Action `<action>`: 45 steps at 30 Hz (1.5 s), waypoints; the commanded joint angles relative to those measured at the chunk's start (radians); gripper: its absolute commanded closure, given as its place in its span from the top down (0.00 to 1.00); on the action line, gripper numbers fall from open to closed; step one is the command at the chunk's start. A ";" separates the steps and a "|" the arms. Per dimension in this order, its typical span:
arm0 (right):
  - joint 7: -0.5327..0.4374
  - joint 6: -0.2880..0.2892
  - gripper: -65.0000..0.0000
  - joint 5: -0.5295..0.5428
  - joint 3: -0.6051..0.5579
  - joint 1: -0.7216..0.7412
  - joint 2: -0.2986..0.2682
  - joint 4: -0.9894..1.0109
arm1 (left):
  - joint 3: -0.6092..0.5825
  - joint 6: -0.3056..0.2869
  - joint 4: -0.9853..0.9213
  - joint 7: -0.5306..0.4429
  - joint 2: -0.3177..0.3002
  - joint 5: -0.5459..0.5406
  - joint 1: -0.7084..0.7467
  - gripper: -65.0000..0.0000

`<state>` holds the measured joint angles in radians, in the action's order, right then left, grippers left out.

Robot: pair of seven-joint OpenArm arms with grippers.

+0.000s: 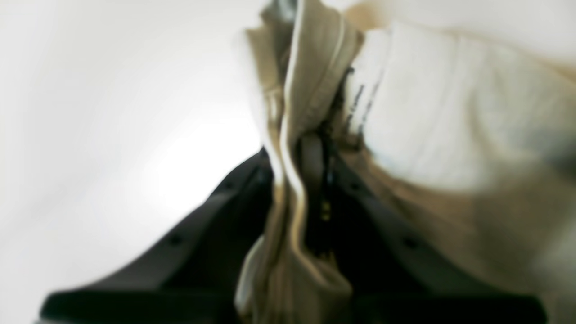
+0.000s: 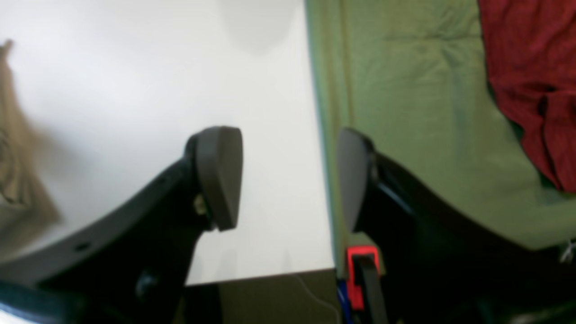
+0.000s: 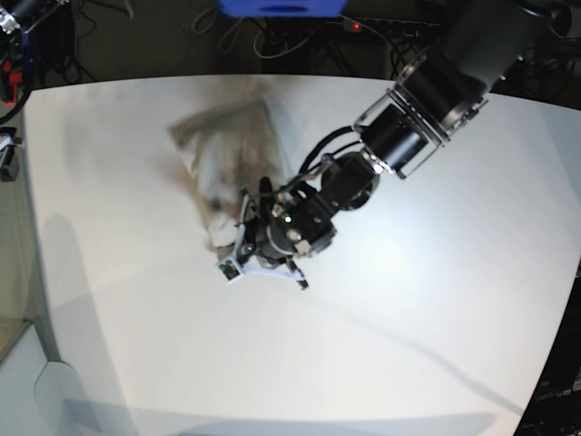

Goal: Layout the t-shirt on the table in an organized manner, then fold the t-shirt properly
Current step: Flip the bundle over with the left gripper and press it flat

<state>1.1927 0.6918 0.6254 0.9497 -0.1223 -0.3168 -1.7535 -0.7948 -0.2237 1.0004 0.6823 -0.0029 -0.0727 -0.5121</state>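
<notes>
A: Where is the t-shirt?

B: It is on the table, up near the far side. It looks blurry and all bunched up, not flat.

A: Is an arm holding it?

B: Yes. The left gripper is pinched tight on a fold of the t-shirt. Close up, the cloth runs right between its two dark fingers. A white tag with little black letters sits just beside the pinch.

A: Where is that arm from above?

B: The left gripper reaches in from the far right and ends at the near edge of the cloth.

A: What about the other one?

B: The right gripper is wide apart with nothing between its pads. It hangs over the edge of the table. Past the edge there is a green cloth with a red cloth lying on it. A bit of the t-shirt shows at the far left of that view.
</notes>
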 commanded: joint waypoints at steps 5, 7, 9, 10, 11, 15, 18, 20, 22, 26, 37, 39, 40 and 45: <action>-0.023 0.006 0.53 0.018 0.010 -0.018 -0.022 -0.016 | -0.062 -0.010 0.048 -0.071 0.005 -0.009 -0.023 0.00; -0.021 0.006 0.53 0.018 0.010 -0.018 -0.020 -0.016 | -0.079 -0.010 0.045 -0.106 0.004 -0.009 -0.026 0.00; -0.021 0.006 0.53 0.018 0.010 -0.020 -0.018 -0.016 | -0.099 -0.010 0.036 -0.143 0.004 0.004 -0.039 0.00; -0.021 0.006 0.53 0.018 0.010 -0.020 -0.017 -0.016 | -0.114 -0.010 0.035 -0.155 0.004 0.021 -0.044 0.00; -0.021 0.006 0.53 0.018 0.010 -0.020 -0.017 -0.016 | -0.127 -0.010 0.035 -0.167 0.004 0.041 -0.044 0.00; -0.021 0.006 0.53 0.018 0.010 -0.020 -0.015 -0.016 | -0.133 -0.010 0.033 -0.204 0.024 0.124 -0.044 0.00; -0.021 0.006 0.53 0.018 0.010 -0.020 -0.015 -0.016 | -0.133 -0.010 0.005 -0.207 0.042 0.187 -0.044 0.00; -0.021 0.006 0.53 0.018 0.010 -0.020 -0.015 -0.016 | -0.133 -0.010 -0.019 -0.210 0.068 0.230 -0.044 0.00; -0.021 0.006 0.53 0.017 0.010 -0.020 -0.015 -0.016 | -0.137 -0.010 -0.041 -0.210 0.090 0.279 -0.044 0.00; -0.021 0.006 0.53 0.017 0.010 -0.020 -0.015 -0.016 | -0.140 -0.010 -0.051 -0.210 0.120 0.402 -0.041 0.00; -0.021 0.006 0.53 0.017 0.010 -0.020 -0.015 -0.016 | -0.140 -0.009 -0.053 -0.210 0.137 0.506 -0.038 0.01; -0.023 0.006 0.53 0.017 0.010 -0.020 -0.015 -0.016 | -0.140 -0.001 -0.053 -0.210 0.134 0.506 -0.038 0.01; -0.023 0.006 0.53 0.017 0.010 -0.018 -0.015 -0.016 | -0.140 -0.001 -0.053 -0.210 0.134 0.506 -0.038 0.01; -0.023 0.006 0.53 0.017 0.004 -0.015 -0.015 -0.016 | -0.140 -0.001 -0.053 -0.209 0.133 0.508 -0.038 0.01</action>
<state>1.1923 0.6918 0.6281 0.9497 -0.1448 -0.3130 -1.7535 -0.9390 -0.2420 0.9348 0.4885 0.1165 0.4232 -0.5240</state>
